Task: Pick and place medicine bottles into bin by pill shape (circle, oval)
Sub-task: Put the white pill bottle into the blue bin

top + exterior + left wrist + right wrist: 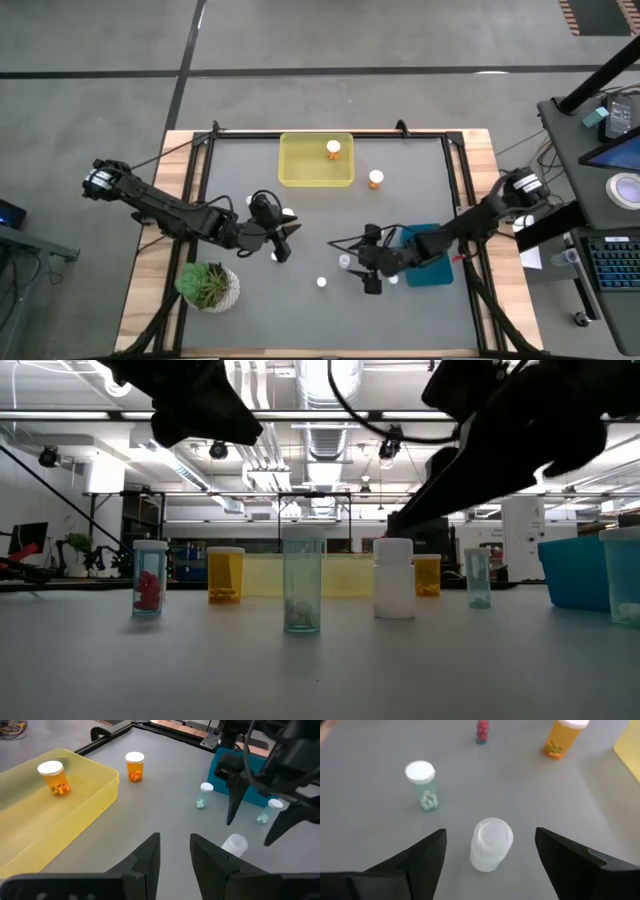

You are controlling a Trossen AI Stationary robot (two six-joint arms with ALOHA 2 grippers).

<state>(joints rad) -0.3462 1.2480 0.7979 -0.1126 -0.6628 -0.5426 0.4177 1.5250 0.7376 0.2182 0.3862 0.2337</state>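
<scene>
While only one orange bottle (333, 149) sits in the yellow bin (300, 174) at the table's (420, 300) far edge, most sorting remains: another orange bottle (375, 179) stands just outside it and several small bottles stand mid-table. Right gripper (490, 851) is spread wide around the white bottle (491, 844), near the blue bin (432, 270). Left gripper (175, 851) hovers narrow, holding nothing. Arms are close mid-table; open room lies toward the near edge.

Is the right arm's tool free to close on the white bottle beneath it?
Probably yes: the right tool is open, its fingers either side of the white bottle, with nothing between; the nearest clear bottle stands apart.
</scene>
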